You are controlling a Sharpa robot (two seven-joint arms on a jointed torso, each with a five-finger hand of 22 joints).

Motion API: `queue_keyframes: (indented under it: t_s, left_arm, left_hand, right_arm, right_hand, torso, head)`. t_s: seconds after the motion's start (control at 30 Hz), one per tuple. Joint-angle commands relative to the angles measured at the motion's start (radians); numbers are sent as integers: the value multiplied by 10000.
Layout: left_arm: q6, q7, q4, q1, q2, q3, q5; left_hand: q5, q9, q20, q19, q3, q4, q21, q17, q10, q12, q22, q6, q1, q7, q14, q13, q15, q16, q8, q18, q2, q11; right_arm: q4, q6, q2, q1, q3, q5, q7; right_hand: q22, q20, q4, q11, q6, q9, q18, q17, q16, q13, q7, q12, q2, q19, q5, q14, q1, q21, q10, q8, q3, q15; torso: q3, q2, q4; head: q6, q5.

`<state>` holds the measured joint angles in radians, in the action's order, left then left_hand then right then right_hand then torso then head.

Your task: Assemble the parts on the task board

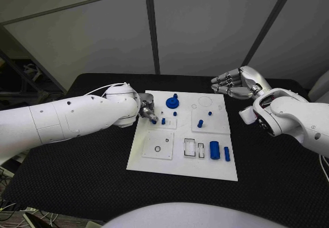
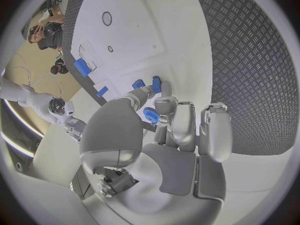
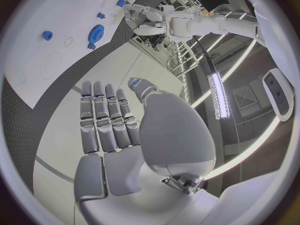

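A black table [image 1: 75,180] with a textured mat fills the lower half of the head view, pale wall panels behind it, and the white task board [image 1: 179,164] lies at the centre of the frame.

The left hand [image 1: 147,112] sits low over the board's upper left part. In the left wrist view its fingers [image 2: 178,122] are curled in, and a small blue peg [image 2: 150,115] sits between thumb and fingers, apparently pinched there. Another small blue peg stands on the board just beyond the fingertips, so the hand is probably placing its peg beside that one.

The right hand [image 1: 233,82] hovers off the board's upper right corner, holding nothing; in the right wrist view its fingers [image 3: 106,117] lie straight and side by side. It looks parked clear so the left hand has room.

A large blue gear [image 1: 173,101] already stands near the board's top centre. A blue cylinder [image 1: 214,149] and a thinner blue pin [image 1: 227,153] lie at centre right, beside 2 empty rectangular slots [image 1: 190,147], seemingly awaiting their turn. A short blue peg [image 1: 200,123] stands just above them.
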<state>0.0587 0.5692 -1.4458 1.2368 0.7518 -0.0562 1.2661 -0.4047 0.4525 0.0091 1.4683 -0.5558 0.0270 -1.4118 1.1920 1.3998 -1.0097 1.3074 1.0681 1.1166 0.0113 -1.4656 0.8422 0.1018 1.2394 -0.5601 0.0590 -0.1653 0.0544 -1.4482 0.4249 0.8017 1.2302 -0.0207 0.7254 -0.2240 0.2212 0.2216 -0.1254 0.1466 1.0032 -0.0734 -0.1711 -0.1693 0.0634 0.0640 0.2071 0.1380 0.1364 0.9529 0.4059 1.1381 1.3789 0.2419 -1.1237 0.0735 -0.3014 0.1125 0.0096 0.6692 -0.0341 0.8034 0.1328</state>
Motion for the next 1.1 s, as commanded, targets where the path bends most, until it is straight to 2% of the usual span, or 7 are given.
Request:
queue_keyframes:
  t_s: [0.03, 0.2, 0.73, 1.1]
  left_arm:
    - [379, 30, 81, -26, -71, -23, -237]
    - [464, 82, 174, -26, -134, -23, -375]
    - [418, 250, 333, -26, -173, -23, -498]
    - [215, 308, 355, -26, -146, -23, -500]
  left_hand:
    - [-24, -4, -33, 473, -551, -484, 37, 2, 97, -73, 1273, 32, 17, 10, -261, 50, 29, 50, -59, -181, 238, 30]
    - [14, 4, -37, 481, -134, -245, 20, 0, 132, -124, 1303, 103, -245, -43, -262, 112, 45, 49, -103, -186, 277, 62]
    - [38, -164, -88, 524, 2383, 786, -46, 16, 135, -196, 1424, 356, -818, -114, -261, 255, 91, 56, 23, -211, 427, 111]
    - [19, -230, -96, 542, 3092, 1238, -72, 19, 153, -240, 1466, 432, -908, -125, -261, 329, 101, 56, 82, -218, 541, 117]
  right_arm:
    - [-27, -54, 10, 19, 8, -22, -91]
    - [-39, -51, 19, 19, 8, -22, -93]
    - [-53, -56, 31, 19, 9, -22, -99]
    - [-38, -81, 21, 19, 9, -25, -102]
  right_hand:
    - [-11, 4, -15, 33, -1, 4, -108, 11, 11, -10, 47, -25, 27, 62, 58, -17, -86, -36, 26, -57, 59, 14]
    - [-11, 4, -15, 33, -1, 4, -108, 11, 11, -10, 47, -25, 27, 62, 58, -17, -86, -36, 26, -57, 59, 14]
    - [-37, 8, -31, 38, -4, 3, -109, 27, 12, -10, 53, -21, 29, 83, 63, -15, -120, -67, 30, -56, 85, 16]
    - [-48, 10, -43, 40, -6, 3, -108, 33, 12, -9, 56, -17, 31, 91, 64, -15, -142, -79, 30, -55, 99, 18]
  torso:
    - [5, 3, -3]
    - [4, -5, -5]
    - [-3, -5, 7]
    - [-4, 1, 1]
  head:
    - [7, -22]
    - [15, -38]
    - [-18, -51]
    - [-47, -44]
